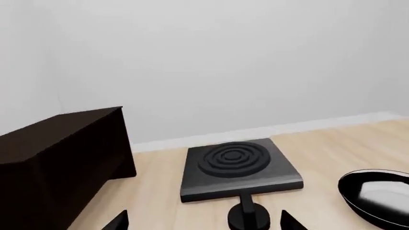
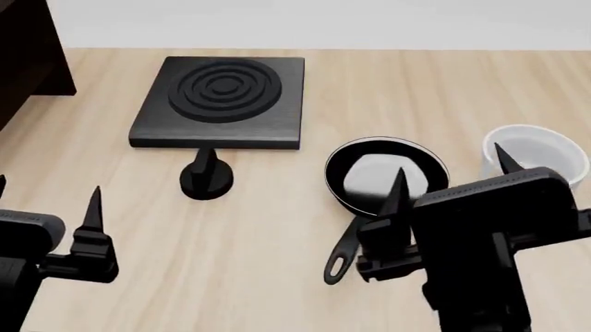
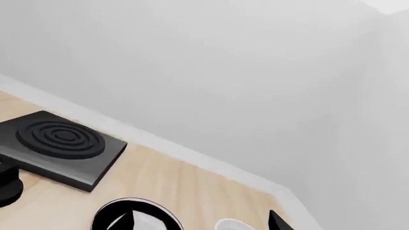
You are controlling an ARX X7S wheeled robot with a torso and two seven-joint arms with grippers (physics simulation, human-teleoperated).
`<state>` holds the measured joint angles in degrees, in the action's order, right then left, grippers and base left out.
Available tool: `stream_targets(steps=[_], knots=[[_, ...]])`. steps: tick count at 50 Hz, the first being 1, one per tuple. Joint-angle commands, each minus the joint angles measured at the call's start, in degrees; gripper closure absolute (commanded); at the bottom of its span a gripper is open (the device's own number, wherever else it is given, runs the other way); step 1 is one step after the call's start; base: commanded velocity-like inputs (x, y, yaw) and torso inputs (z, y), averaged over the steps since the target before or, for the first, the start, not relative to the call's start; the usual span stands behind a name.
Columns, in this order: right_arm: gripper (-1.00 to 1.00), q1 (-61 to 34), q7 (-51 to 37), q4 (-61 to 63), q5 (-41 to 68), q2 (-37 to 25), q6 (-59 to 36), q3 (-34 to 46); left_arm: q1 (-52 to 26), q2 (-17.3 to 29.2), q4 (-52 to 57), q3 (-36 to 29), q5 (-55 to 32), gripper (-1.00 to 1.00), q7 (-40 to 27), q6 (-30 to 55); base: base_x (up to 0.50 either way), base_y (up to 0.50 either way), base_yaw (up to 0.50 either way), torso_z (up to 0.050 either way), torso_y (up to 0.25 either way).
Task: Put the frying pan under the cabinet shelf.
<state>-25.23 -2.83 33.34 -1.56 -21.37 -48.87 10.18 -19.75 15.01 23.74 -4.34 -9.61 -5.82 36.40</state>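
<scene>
The frying pan [image 2: 365, 176] lies on the wooden table with its pale inside facing up. Its long handle [image 2: 342, 259] points toward the front edge. The pan also shows in the left wrist view [image 1: 377, 196] and the right wrist view [image 3: 150, 215]. My right gripper [image 2: 450, 162] hovers open above the pan's right side, one finger over the pan and the other over the bowl, holding nothing. My left gripper [image 2: 46, 190] is open at the front left, far from the pan. The cabinet shelf [image 2: 23, 48] stands dark brown at the far left [image 1: 57, 158].
A square black burner plate [image 2: 221, 100] with concentric rings sits at the back middle. A small black knob-like piece [image 2: 206, 176] stands just in front of it. A white bowl [image 2: 540, 152] sits right of the pan. A white wall runs behind the table.
</scene>
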Motion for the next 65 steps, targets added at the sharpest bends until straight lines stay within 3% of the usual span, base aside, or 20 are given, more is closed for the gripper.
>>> stream_targets(steps=[1, 18, 36, 48, 65], knots=[[-1.00, -8.1, 2.3, 0.2, -0.3, -2.0, -6.0, 1.3, -5.1, 1.5, 2.9, 0.5, -0.8, -1.00, 0.0, 5.0, 0.00, 0.00, 0.00, 0.000, 0.000], [-1.00, -20.0, 5.4, 0.3, -1.0, -4.0, -14.0, 5.3, -14.0, 3.8, 7.3, -1.6, -0.8, -1.00, 0.3, 13.2, 0.00, 0.00, 0.00, 0.000, 0.000], [-1.00, -25.3, 6.8, 1.9, -1.2, -4.8, -19.0, 7.8, -22.4, 5.0, 10.8, -3.6, -0.7, -1.00, 0.0, 20.1, 0.00, 0.00, 0.00, 0.000, 0.000], [-1.00, -35.0, 6.3, -11.8, -3.8, -7.2, -9.9, 10.7, -23.2, 4.8, 10.6, -4.5, -1.1, -1.00, 0.1, 21.0, 0.00, 0.00, 0.00, 0.000, 0.000], [-1.00, -46.4, 7.2, -29.3, -4.4, -5.2, -1.3, 13.4, -23.1, 5.2, 12.4, -4.4, -1.8, -1.00, 0.1, 22.0, 0.00, 0.00, 0.00, 0.000, 0.000]])
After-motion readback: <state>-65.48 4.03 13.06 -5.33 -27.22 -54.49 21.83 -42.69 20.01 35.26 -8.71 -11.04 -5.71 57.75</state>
